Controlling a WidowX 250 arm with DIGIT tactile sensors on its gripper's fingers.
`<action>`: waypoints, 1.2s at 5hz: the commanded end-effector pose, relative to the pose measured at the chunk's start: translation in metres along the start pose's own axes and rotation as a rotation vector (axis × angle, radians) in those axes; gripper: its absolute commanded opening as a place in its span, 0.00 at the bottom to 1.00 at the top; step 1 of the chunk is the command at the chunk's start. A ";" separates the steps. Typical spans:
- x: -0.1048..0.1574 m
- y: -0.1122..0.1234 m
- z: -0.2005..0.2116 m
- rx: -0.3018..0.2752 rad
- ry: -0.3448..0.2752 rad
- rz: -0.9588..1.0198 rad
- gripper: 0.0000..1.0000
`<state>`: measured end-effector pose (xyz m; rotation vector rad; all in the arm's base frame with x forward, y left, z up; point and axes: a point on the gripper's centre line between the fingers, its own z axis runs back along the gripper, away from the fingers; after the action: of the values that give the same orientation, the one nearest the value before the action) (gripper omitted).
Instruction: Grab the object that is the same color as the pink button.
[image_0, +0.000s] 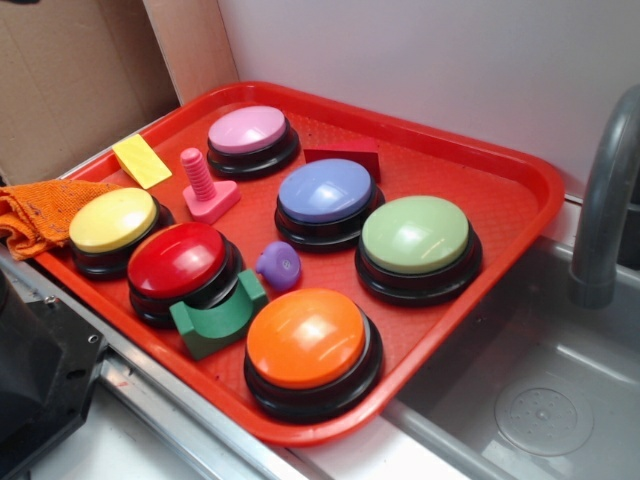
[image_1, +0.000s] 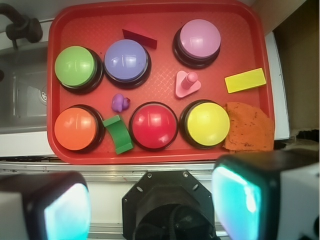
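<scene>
The pink toy bolt (image_0: 204, 187) (image_1: 187, 83) stands upright on its triangular base on the red tray (image_0: 500, 200) (image_1: 90, 25), just in front of the pink button (image_0: 248, 135) (image_1: 198, 40). My gripper (image_1: 152, 205) is open, high above and short of the tray's near edge, with nothing between its fingers (image_1: 237, 200). In the wrist view both teal pads frame the robot's black base, and the bolt lies well beyond them. The gripper does not show in the exterior view.
The tray also holds lavender-blue (image_0: 325, 195), green (image_0: 416, 240), orange (image_0: 308, 345), red (image_0: 178, 265) and yellow (image_0: 112, 225) buttons, a small purple toy (image_0: 279, 265), a green arch block (image_0: 215, 320), a dark red block (image_0: 343, 155) and a yellow block (image_0: 142, 160). An orange cloth (image_0: 35, 215) hangs over the left rim. A sink (image_0: 540, 400) lies to the right.
</scene>
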<state>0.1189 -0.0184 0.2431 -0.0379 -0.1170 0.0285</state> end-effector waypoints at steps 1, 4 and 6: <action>0.000 0.000 0.000 0.000 0.000 0.000 1.00; 0.031 0.072 -0.069 0.068 -0.026 0.202 1.00; 0.069 0.094 -0.118 0.088 -0.042 0.285 1.00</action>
<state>0.1989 0.0671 0.1230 0.0211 -0.1229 0.3095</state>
